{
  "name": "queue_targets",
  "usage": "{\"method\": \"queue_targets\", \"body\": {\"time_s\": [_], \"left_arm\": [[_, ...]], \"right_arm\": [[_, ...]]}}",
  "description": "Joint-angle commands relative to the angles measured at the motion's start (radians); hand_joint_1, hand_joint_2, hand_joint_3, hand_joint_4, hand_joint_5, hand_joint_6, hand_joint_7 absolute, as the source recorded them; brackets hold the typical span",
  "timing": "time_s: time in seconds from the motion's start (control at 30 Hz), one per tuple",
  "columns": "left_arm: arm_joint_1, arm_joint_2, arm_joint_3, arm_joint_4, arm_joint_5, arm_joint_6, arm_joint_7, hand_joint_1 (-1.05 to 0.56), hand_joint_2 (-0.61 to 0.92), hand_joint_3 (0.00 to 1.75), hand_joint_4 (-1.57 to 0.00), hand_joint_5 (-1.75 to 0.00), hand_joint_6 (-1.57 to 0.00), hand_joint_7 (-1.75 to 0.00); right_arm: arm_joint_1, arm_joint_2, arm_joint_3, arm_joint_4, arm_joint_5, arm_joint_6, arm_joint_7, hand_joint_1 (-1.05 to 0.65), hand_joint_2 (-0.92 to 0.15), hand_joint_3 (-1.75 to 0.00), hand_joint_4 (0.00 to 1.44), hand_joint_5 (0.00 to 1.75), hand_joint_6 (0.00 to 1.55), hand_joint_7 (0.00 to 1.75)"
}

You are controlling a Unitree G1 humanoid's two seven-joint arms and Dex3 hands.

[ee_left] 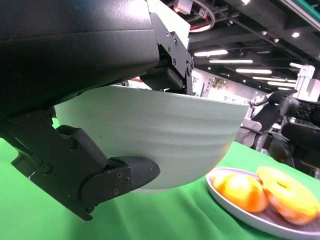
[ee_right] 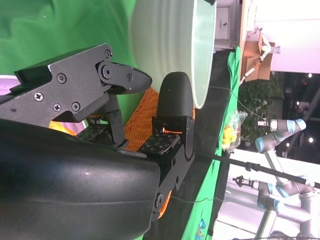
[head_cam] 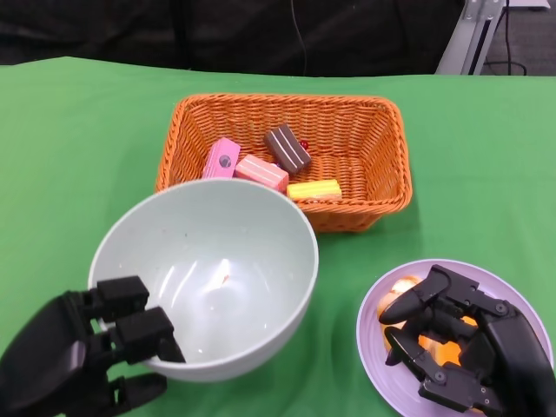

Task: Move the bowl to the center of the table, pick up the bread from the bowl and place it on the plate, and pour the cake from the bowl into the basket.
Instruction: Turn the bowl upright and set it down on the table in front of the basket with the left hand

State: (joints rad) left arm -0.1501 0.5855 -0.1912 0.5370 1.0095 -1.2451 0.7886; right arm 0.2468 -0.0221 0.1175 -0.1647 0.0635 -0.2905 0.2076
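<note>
Pale green bowl (head_cam: 217, 261), round, empty, tipped so its mouth faces up and toward the robot; held off the green worktop (head_cam: 78, 130) just in front of the basket, its far rim overlapping the basket's near edge in the head view. In the left wrist view the bowl's underside shows clear of the cloth.

Left hand (head_cam: 82, 347): grips the bowl's near rim, fingers (head_cam: 143, 334) hooked inside the wall, another finger pressed against the outer wall from below, as the left wrist view shows.

Orange wicker basket (head_cam: 347, 130), rectangular, long axis running across the worktop from left to right, standing at the far middle. Contents: four toy cake pieces, namely a pink block (head_cam: 221, 159), a pink-and-cream slice (head_cam: 261, 172), a brown-and-white slice (head_cam: 287, 146) lying diagonally, and a yellow slice (head_cam: 314, 188) lying along the basket's long axis near its front wall.

Lilac plate (head_cam: 369, 334), at the near right of the worktop, close beside the bowl. On it, orange-brown bread (ee_left: 260, 187): two pieces side by side, one of them ring-shaped.

Right hand (head_cam: 456, 339): hovers over the plate, fingers empty, above the bread.
</note>
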Motion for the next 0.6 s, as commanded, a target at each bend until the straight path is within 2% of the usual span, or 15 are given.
{"method": "queue_targets", "body": {"time_s": [0.03, 0.2, 0.3, 0.47, 0.6], "left_arm": [[0.028, 0.017, -0.001, -0.032, -0.017, 0.003, 0.008, -0.05, 0.51, 1.06, -0.77, -1.69, -0.67, -1.46], [0.075, 0.016, -0.006, -0.067, -0.037, 0.021, -0.029, -0.03, 0.55, 0.96, -0.78, -1.58, -0.67, -1.43], [0.091, 0.012, -0.006, -0.083, -0.041, 0.033, -0.038, -0.01, 0.52, 0.98, -0.76, -1.64, -0.65, -1.48], [0.088, 0.008, -0.014, -0.082, -0.03, 0.043, -0.034, -0.02, 0.55, 0.95, -0.72, -1.71, -0.63, -1.52], [0.088, 0.016, -0.023, -0.081, -0.059, 0.067, -0.086, -0.05, 0.53, 0.97, -0.71, -1.74, -0.63, -1.53]], "right_arm": [[0.015, -0.011, -0.011, -0.031, 0.008, 0.012, -0.006, -0.11, -0.77, -0.56, 0.69, 1.48, 0.65, 1.2], [0.041, -0.014, -0.007, -0.075, 0.013, 0.033, -0.005, -0.1, -0.76, -0.57, 0.71, 1.47, 0.66, 1.19], [0.056, -0.023, -0.007, -0.106, 0.011, 0.051, -0.001, -0.1, -0.77, -0.58, 0.7, 1.45, 0.65, 1.18], [0.072, -0.022, -0.003, -0.145, 0.025, 0.084, -0.002, -0.09, -0.76, -0.59, 0.7, 1.47, 0.65, 1.19], [0.076, -0.022, -0.002, -0.148, 0.027, 0.078, -0.001, -0.08, -0.71, -0.68, 0.68, 1.5, 0.64, 1.23]]}}
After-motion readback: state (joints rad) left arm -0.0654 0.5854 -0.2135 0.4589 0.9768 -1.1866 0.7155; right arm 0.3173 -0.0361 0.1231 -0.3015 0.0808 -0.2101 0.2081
